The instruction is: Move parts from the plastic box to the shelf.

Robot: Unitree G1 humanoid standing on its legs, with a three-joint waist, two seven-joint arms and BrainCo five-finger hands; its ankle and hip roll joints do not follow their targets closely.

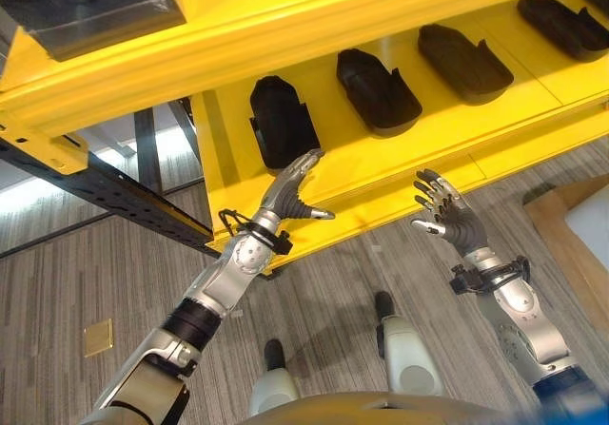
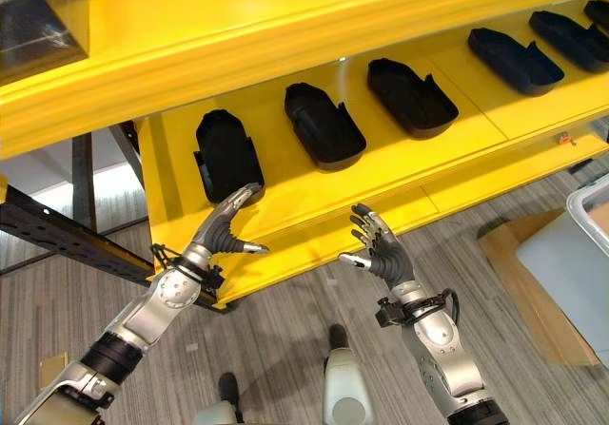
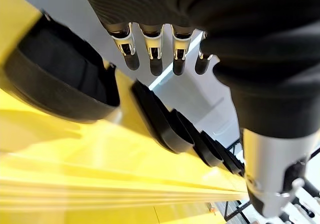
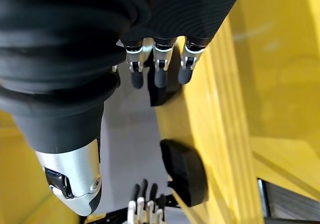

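Parts (image 2: 325, 125) sit in a row on the yellow shelf (image 2: 400, 173), all matte black moulded plastic, shallow elongated tray-like shells w/ raised rims and rounded ends, hollow side up. Shelf is glossy painted metal w/ a thick front lip; another yellow level above. Left hand (image 1: 297, 189) is up at the shelf edge, fingers straight and relaxed, thumb out sideways, holding nothing; nearest part (image 1: 282, 121) lies just past its fingertips, seemingly not touching. Right hand (image 2: 381, 250) hovers below and in front of the lip, fingers spread loosely, empty, well apart from the next parts, which lie up and beyond it. Far right of that hand, a translucent box (image 2: 582, 268) on a brown cardboard sheet (image 2: 519, 282); contents can't be made out. Floor (image 2: 285, 339) is grey striped carpet.
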